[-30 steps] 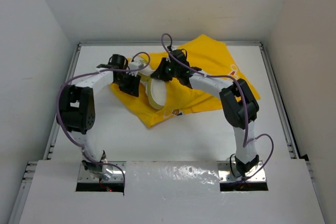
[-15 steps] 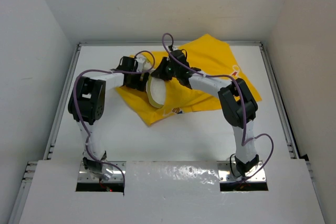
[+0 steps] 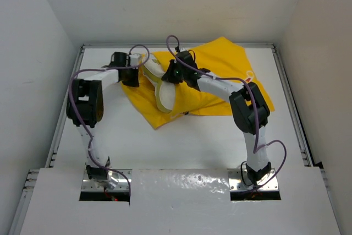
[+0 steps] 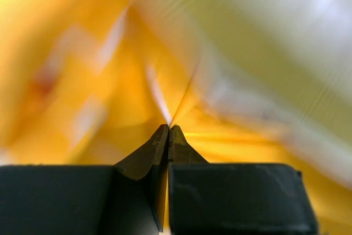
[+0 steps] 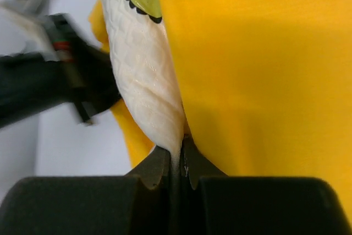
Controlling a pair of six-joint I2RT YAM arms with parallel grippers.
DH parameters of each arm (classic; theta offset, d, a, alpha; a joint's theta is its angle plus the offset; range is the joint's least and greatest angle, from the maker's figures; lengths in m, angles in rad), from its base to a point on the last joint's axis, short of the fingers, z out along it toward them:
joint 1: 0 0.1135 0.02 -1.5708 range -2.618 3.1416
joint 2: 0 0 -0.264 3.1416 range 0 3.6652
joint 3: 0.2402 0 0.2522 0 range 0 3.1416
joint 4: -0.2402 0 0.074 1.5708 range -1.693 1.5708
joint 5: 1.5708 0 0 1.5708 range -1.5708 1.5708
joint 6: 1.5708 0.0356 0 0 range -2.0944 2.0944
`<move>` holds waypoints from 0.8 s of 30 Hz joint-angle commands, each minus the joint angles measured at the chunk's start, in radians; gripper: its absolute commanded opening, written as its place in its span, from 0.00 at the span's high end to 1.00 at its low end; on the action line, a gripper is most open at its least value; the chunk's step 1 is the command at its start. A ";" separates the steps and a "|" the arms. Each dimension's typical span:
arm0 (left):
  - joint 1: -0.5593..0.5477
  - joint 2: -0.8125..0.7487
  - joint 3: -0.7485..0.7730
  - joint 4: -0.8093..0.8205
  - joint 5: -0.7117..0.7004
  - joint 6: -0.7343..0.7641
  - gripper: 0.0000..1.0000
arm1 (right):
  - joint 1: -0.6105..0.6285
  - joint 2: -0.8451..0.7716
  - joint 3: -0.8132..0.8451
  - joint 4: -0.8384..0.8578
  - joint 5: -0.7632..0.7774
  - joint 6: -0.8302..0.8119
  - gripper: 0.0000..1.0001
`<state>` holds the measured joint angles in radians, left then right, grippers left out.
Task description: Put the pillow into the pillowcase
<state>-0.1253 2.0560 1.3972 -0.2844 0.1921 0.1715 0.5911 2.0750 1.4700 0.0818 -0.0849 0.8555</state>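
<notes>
The yellow pillowcase (image 3: 220,75) lies spread over the back middle of the table. The cream-white pillow (image 3: 164,98) stands on edge at its left end, half wrapped by yellow fabric. My right gripper (image 3: 166,77) is shut on the pillow's edge; in the right wrist view the quilted pillow (image 5: 144,75) runs up from the gripper (image 5: 177,151), with the pillowcase (image 5: 258,70) to its right. My left gripper (image 3: 138,71) is left of the pillow. The blurred left wrist view shows this gripper (image 4: 169,129) shut on a thin fold of pillowcase (image 4: 110,92).
The white table (image 3: 192,141) has metal rails at its left (image 3: 69,103), right and back edges, with white walls close behind them. The left gripper's black body (image 5: 66,81) shows blurred just left of the pillow in the right wrist view.
My left gripper has swung back and to the left, pulling the pillowcase edge along. The pillowcase's front corner has shifted and the pillow has tilted further back. The right gripper has hardly moved.
</notes>
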 commanded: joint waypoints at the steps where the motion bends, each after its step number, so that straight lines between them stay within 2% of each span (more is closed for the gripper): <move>1: 0.166 -0.210 -0.020 -0.092 0.183 0.061 1.00 | -0.011 -0.023 0.180 -0.294 0.131 -0.248 1.00; 4: 0.173 -0.292 0.012 -0.238 0.259 0.189 1.00 | -0.010 0.051 0.350 -0.466 0.209 -0.395 1.00; 7: 0.184 -0.350 0.026 -0.289 0.297 0.249 1.00 | -0.010 0.059 0.383 -0.536 0.186 -0.501 1.00; 13: 0.346 -0.344 0.095 -0.326 0.463 0.209 1.00 | 0.027 -0.035 0.204 -0.618 -0.035 -0.810 1.00; 15: 0.360 -0.315 0.140 -0.325 0.471 0.192 1.00 | 0.076 -0.058 0.156 -0.649 -0.056 -0.965 1.00; 18: 0.363 -0.290 0.171 -0.311 0.484 0.172 1.00 | 0.133 -0.081 0.104 -0.714 -0.124 -1.074 1.00; 22: 0.363 -0.249 0.180 -0.276 0.414 0.171 1.00 | 0.176 -0.134 0.018 -0.700 -0.151 -1.119 1.00; 23: 0.365 -0.235 0.203 -0.294 0.415 0.180 1.00 | 0.176 -0.148 -0.025 -0.683 -0.153 -1.115 1.00; 24: 0.362 -0.208 0.218 -0.370 0.482 0.213 1.00 | 0.176 -0.174 -0.042 -0.638 -0.144 -1.090 1.00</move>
<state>0.2489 1.8057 1.5597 -0.6151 0.6258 0.3424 0.7700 1.9911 1.4761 -0.5251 -0.1806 -0.1699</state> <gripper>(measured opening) 0.004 0.044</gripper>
